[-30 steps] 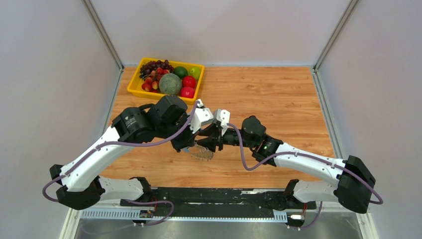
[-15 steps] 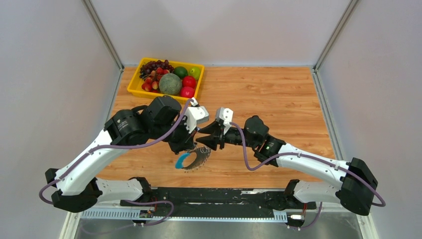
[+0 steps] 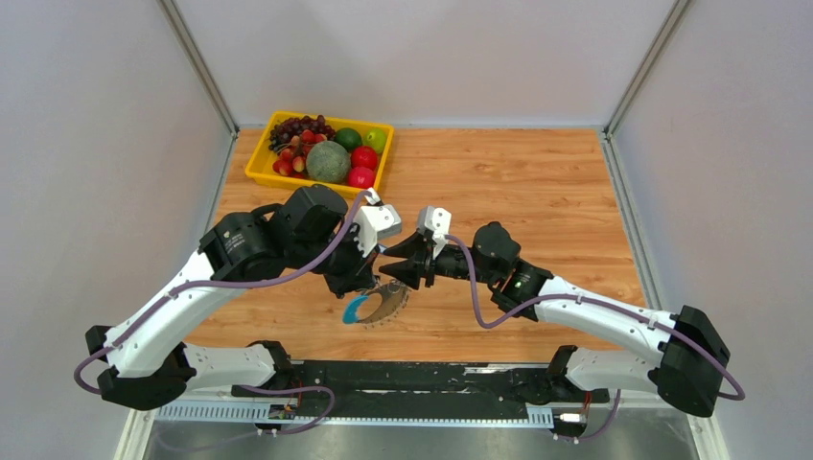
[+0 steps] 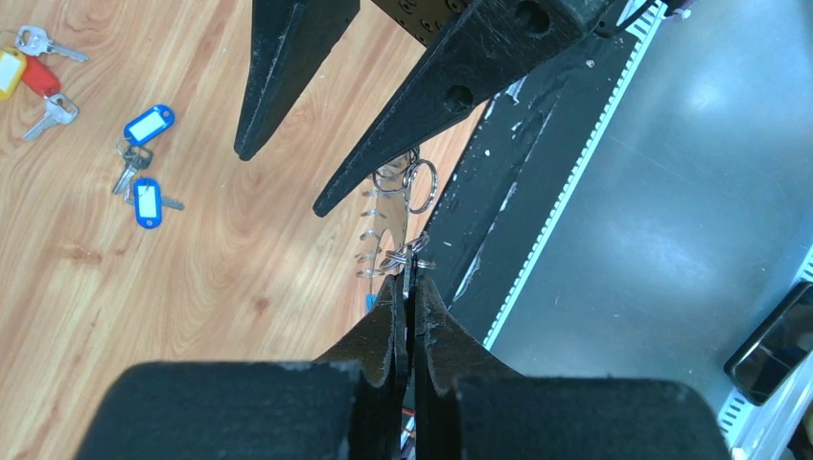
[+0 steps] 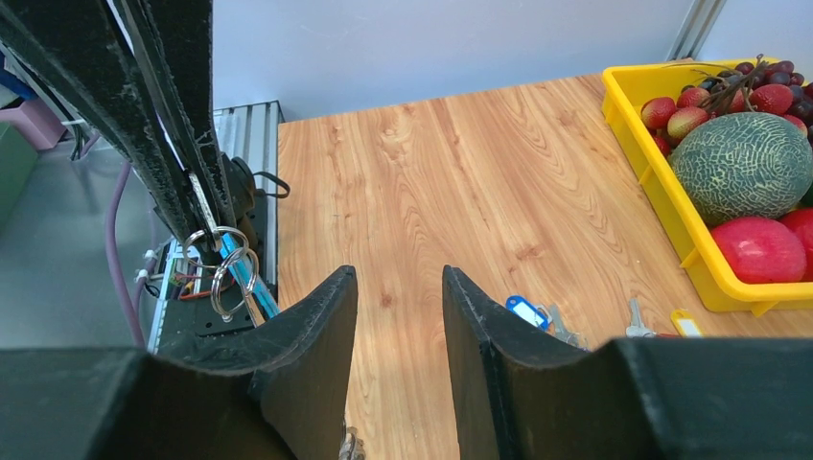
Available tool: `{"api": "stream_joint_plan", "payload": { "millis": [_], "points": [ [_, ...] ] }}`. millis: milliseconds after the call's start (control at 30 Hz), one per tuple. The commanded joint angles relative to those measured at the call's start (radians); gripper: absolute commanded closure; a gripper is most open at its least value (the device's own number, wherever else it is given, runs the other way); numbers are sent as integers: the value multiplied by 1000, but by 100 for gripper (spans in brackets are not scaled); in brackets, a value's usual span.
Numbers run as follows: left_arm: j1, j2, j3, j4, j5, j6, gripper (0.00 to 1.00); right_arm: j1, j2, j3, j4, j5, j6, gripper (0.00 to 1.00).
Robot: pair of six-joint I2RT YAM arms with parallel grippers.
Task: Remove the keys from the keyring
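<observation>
Right gripper (image 3: 391,264), black jaws part open and empty, points left at the big hoop keyring of blue plastic and silvery fringe (image 3: 382,307), which hangs just beside and below its tips, pinched tight in the left gripper (image 4: 407,283).

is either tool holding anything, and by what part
The left tool is shut on the keyring, pinching its rim beside small split rings. The right tool is open, holding nothing.
</observation>
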Motion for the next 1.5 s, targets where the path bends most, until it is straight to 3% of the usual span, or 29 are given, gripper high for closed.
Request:
{"api": "stream_joint_plan", "payload": {
  "millis": [0, 567, 1067, 1467],
  "points": [
    [-3, -2, 26, 28, 6, -17, 100, -8, -39, 12, -6, -15, -7, 58],
    [-3, 3, 39, 27, -26, -21, 100, -10, -68, 13, -50, -3, -7, 57],
    [-3, -4, 70, 9, -98, -10, 100, -11, -70, 43, -130, -142, -65, 58],
    [-2, -30, 18, 59, -2, 57, 100, -10, -69, 48, -97, -103, -33, 58]
  ]
}}
